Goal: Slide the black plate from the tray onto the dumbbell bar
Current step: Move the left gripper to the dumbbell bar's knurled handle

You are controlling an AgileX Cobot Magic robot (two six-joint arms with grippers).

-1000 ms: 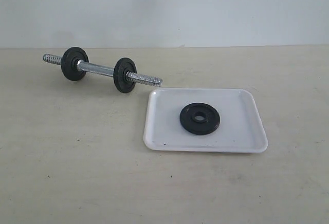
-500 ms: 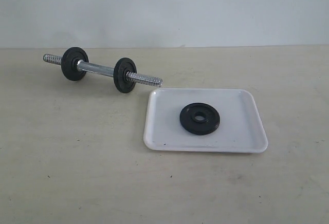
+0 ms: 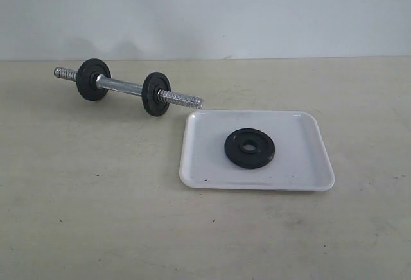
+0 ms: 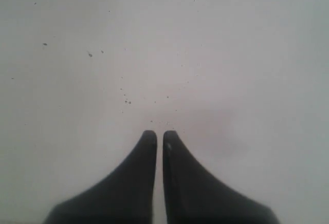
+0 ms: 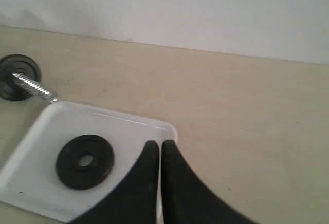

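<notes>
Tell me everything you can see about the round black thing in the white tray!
The black plate is a small flat round disc, dull black, with a centre hole and a raised ring around it. It lies flat near the middle of the white tray, clear of the rim. Nothing else touches it.

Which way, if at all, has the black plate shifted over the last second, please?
No. The black plate lies in the same spot inside the tray, no nearer any rim.
</notes>
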